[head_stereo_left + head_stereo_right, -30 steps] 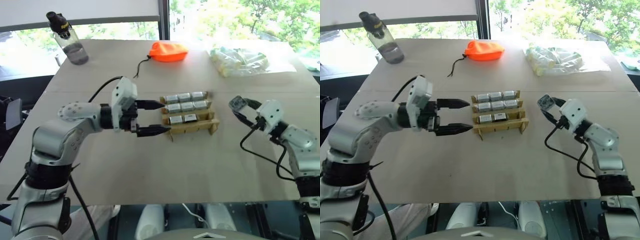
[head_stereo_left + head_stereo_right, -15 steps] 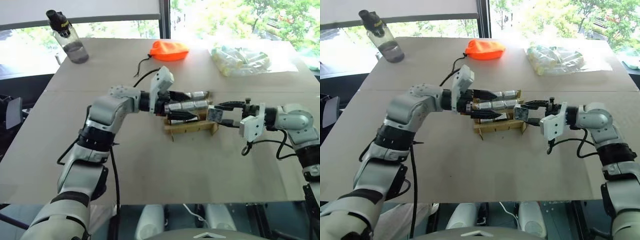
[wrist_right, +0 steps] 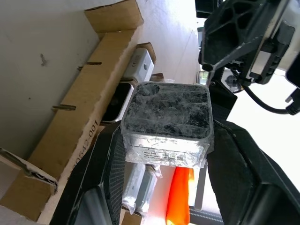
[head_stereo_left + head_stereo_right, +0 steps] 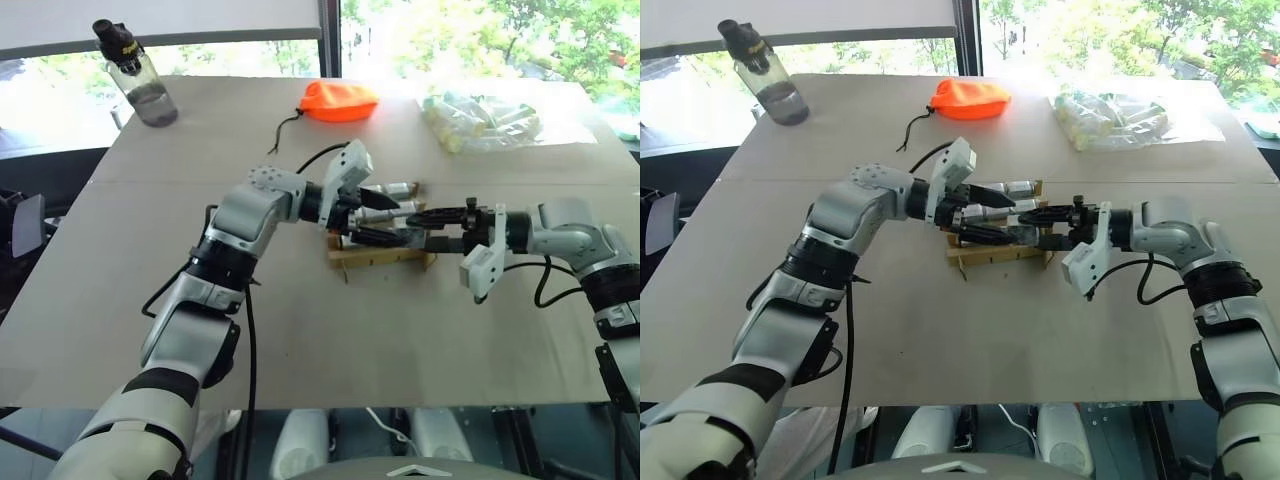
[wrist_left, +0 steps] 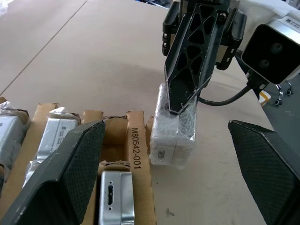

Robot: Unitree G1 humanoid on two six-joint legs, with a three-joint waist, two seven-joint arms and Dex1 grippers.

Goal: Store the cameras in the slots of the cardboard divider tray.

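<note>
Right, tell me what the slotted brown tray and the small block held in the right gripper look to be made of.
The slotted brown tray: corrugated cardboard, matte tan, judging by raw cut edges and a printed code on one partition. The small silver-grey block in the right gripper: probably metal or metal-look plastic with a black face, wrapped in clear film, going by crinkled glossy highlights.

Pale tabletop before bright windows, green foliage outside.

The 2 head eyes look down over the table; both wrist views sit close above the cardboard divider tray.
</note>
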